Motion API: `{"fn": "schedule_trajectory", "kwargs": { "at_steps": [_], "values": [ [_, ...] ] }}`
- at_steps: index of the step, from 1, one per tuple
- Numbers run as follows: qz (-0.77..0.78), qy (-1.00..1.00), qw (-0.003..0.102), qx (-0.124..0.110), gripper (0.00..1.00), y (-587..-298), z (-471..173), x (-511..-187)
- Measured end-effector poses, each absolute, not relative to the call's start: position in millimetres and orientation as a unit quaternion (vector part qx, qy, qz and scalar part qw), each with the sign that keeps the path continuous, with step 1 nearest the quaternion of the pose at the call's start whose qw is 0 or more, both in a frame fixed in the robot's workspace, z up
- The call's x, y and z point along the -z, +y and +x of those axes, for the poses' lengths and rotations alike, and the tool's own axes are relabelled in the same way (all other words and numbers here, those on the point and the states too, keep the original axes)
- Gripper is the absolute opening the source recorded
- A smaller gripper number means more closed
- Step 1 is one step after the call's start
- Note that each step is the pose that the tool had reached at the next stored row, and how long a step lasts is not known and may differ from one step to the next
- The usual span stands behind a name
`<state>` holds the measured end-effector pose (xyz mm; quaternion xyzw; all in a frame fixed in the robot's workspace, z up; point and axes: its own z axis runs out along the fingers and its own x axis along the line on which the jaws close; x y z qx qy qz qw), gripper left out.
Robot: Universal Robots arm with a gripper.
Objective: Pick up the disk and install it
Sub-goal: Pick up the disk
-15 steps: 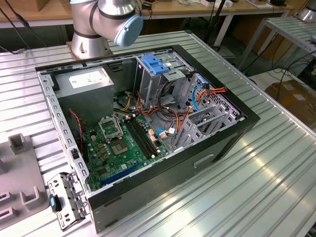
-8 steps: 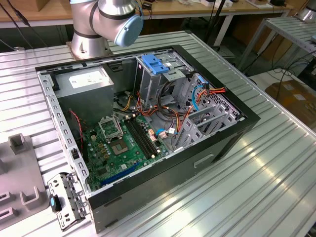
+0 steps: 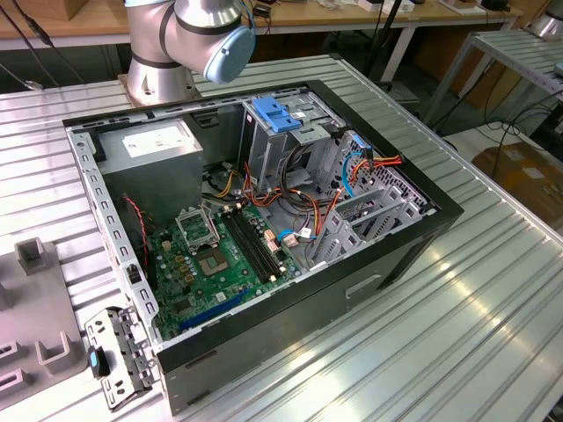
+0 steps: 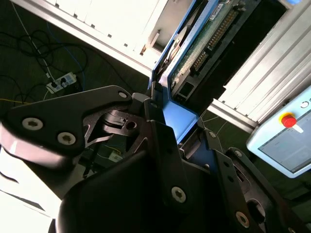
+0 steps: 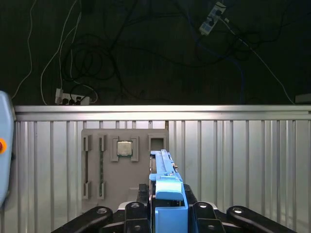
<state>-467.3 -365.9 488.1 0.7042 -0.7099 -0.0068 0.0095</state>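
In both wrist views my gripper (image 5: pixel 167 196) is shut on the disk (image 5: pixel 163 167), which stands edge-on between the black fingers with a blue plastic rail along its side. The second wrist view shows the disk's (image 4: pixel 206 41) green circuit-board underside and blue rail, held up in the air by the gripper (image 4: pixel 170 114). In the exterior view the arm's (image 3: pixel 207 31) base is at the back of the table, behind the open computer case (image 3: pixel 413 237).
Inside the case are a blue bracket (image 3: pixel 275 114) atop the metal drive cage, a grey power-supply box (image 3: pixel 154 145), a green motherboard (image 3: pixel 211 255) and loose cables. A grey fixture plate (image 5: pixel 109 167) holding a processor chip (image 5: pixel 124 148) lies on the ribbed metal table below the gripper. A pendant with a red button (image 4: pixel 287 120) sits nearby.
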Motion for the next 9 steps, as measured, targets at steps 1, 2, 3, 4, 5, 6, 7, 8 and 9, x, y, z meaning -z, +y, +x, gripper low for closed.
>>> {"fn": "schedule_trajectory", "kwargs": {
  "at_steps": [1,2,3,4,5,6,7,8,9],
  "values": [
    [0.704,-0.710,0.009,0.007,0.37,-365.8,-467.3,-488.1],
    [0.704,-0.710,0.009,0.007,0.37,-365.9,-467.3,-488.1],
    [0.704,-0.710,0.009,0.007,0.37,-365.9,-467.3,-488.1],
    [0.704,-0.710,0.009,0.007,0.37,-365.9,-467.3,-488.1],
    [0.704,-0.710,0.009,0.007,0.37,-365.9,-467.3,-488.1],
    [0.704,-0.710,0.009,0.007,0.37,-365.9,-467.2,-488.1],
    [0.704,-0.710,0.009,0.007,0.37,-365.9,-467.3,-488.2],
    [0.704,-0.710,0.010,0.007,0.37,-365.9,-467.3,-488.7],
    [0.704,-0.710,0.009,0.007,0.37,-365.9,-467.3,-489.8]
  ]
}}
